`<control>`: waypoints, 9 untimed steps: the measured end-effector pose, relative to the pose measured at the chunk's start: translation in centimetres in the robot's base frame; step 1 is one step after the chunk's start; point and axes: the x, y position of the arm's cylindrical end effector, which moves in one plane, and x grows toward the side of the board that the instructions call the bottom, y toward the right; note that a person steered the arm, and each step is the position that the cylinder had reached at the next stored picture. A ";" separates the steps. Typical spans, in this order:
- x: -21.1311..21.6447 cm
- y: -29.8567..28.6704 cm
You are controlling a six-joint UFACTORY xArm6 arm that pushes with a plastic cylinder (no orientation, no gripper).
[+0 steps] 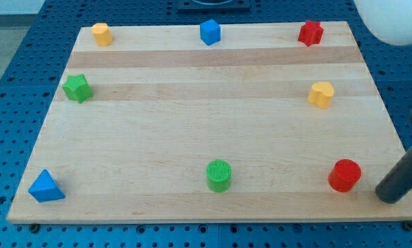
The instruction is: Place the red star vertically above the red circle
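The red star (310, 32) sits near the wooden board's top right corner. The red circle (345, 175) stands near the board's bottom right. My tip (390, 195) is at the view's right edge, just right of and slightly below the red circle, with a small gap between them. The dark rod slants up to the right out of view. The red star lies far above the tip, a little left of the red circle's column.
On the board (192, 117) also stand a yellow block (322, 94) at the right, a green cylinder (219, 175) at bottom middle, a blue triangle (46, 187) at bottom left, a green star (77, 88) at left, a yellow block (101, 34) at top left and a blue block (210, 32) at top middle.
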 end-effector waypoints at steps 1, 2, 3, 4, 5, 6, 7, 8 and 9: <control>0.0 -3.0; -0.2 -3.1; -4.2 -4.8; -9.1 -9.8; -13.6 -10.4; -20.2 -19.7; -28.5 -15.3; -30.8 -5.6; -32.1 2.6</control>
